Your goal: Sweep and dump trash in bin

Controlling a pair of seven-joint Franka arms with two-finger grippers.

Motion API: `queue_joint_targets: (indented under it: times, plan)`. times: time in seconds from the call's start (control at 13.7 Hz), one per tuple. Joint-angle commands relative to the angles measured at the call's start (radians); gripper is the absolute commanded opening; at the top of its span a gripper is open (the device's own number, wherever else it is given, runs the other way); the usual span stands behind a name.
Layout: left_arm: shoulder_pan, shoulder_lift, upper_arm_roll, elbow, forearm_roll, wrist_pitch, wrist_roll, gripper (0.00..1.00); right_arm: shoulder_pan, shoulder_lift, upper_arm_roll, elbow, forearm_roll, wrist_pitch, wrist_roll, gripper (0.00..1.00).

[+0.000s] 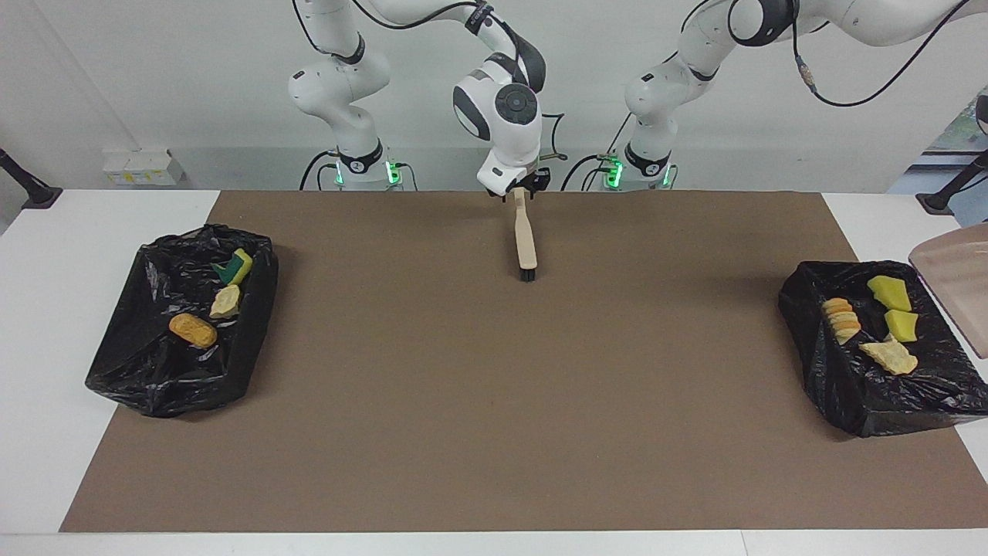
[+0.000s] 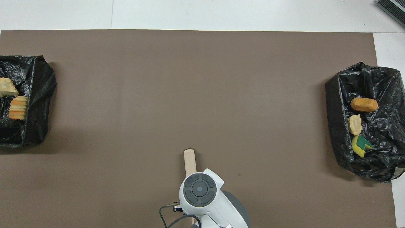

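Trash (image 1: 891,357) lies in bin (image 1: 834,371) well apart from right jaws, which sit on brush (image 1: 526,239) handle, grip can't tell; left jaws closed, off-frame near dustpan (image 1: 957,293): pull pan away w/o snagging bag.

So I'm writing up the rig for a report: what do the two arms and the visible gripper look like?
Both arms, the left arm and right arm, are glossy white with rounded segments and dark grey joint bands. Black cables trail along them, and green lights glow at their bases. The right gripper is small and black below a white wrist with a dark round cap.
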Motion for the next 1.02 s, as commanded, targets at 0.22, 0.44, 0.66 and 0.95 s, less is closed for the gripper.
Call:
queue_joint_targets:
  times: [0.22,0.44,0.66,0.95]
  plan:
    - [-0.155,-0.167,0.009,-0.263,-0.193,-0.221,-0.308,0.00,-0.242,0.004,0.002,0.216,-0.132,-0.212,-0.239,1.00]
    - [-0.264,-0.228,0.009,-0.369,-0.358,-0.293,-0.592,0.00,-0.393,-0.002,0.002,0.236,-0.171,-0.232,-0.413,1.00]
    - [-0.407,-0.251,0.008,-0.479,-0.497,-0.307,-0.957,0.00,-0.581,-0.002,0.002,0.265,-0.171,-0.223,-0.488,1.00]
    - [-0.651,-0.199,0.008,-0.568,-0.674,-0.165,-1.523,0.00,-0.704,-0.004,-0.007,0.305,-0.222,-0.227,-0.510,1.00]
